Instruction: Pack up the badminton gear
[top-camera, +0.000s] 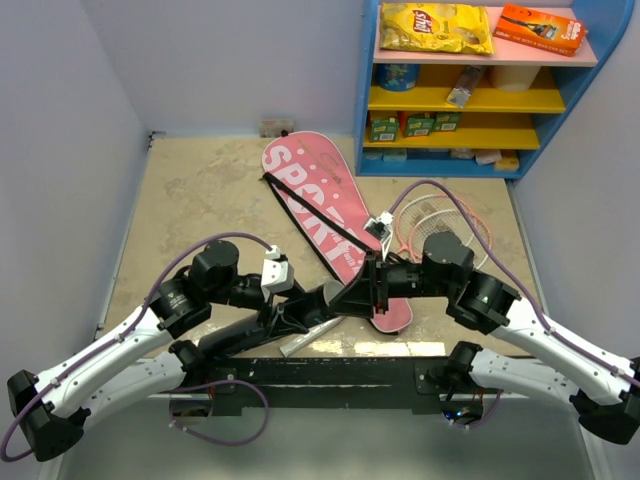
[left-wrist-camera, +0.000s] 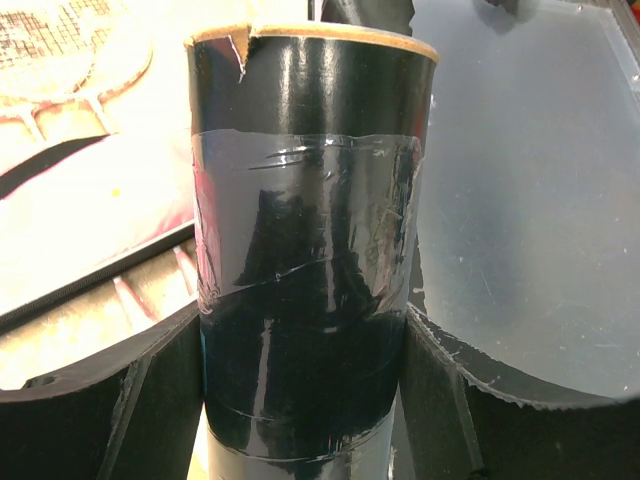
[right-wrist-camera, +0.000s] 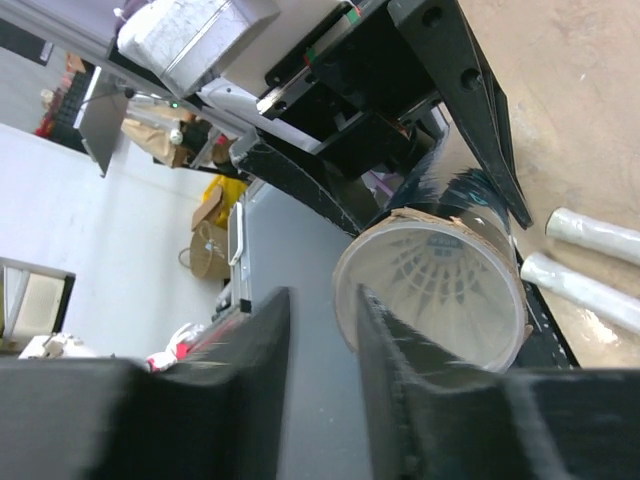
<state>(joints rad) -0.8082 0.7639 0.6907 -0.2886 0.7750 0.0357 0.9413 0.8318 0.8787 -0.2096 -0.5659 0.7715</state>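
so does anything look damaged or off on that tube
Yes: the tube has a torn notch in its cardboard rim, upper left in the left wrist view, and the clear tape wrapped round it is wrinkled.

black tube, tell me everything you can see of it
The black tube looks like glossy black cardboard. Clear, wrinkled tape is wrapped round its middle, and its brown rim is torn at one spot. The left gripper clamps it from both sides. Its open mouth faces the right gripper, whose slightly parted fingers sit right at the rim; whether they touch it cannot be told. Inside the pale bore, the white feathers of a shuttlecock show.
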